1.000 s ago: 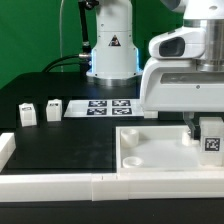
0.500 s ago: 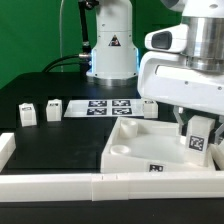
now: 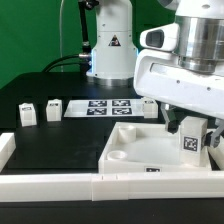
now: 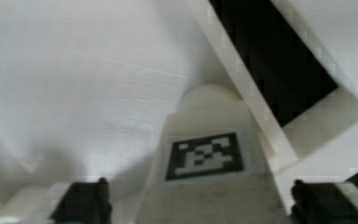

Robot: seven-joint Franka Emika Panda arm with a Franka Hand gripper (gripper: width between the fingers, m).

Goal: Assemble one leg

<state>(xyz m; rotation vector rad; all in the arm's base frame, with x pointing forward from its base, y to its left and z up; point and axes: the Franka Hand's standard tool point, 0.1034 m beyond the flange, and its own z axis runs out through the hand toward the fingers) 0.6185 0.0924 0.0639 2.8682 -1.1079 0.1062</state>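
My gripper [image 3: 190, 138] is opening around the leg [image 3: 187, 146], a small white block with a black-and-white tag, which stands upright at the exterior view's right corner of the white tray-like panel [image 3: 125, 152]. The panel sits tilted and skewed on the black table. In the wrist view the leg [image 4: 206, 130] stands between my two dark fingers [image 4: 83, 200], with the gripper [image 4: 202, 205] opening around it and the panel's white surface [image 4: 69, 80] beneath. The leg's lower end is hidden.
Two loose legs [image 3: 27, 113] [image 3: 53, 108] stand at the exterior view's left and a third [image 3: 148, 107] stands behind the panel. The marker board [image 3: 105, 105] lies at the back. A low white wall [image 3: 60, 185] runs along the front, and the robot's base [image 3: 110, 45] stands behind.
My arm has moved toward the exterior view's left with the leg in it. The panel has slid left with it and now sits tilted.
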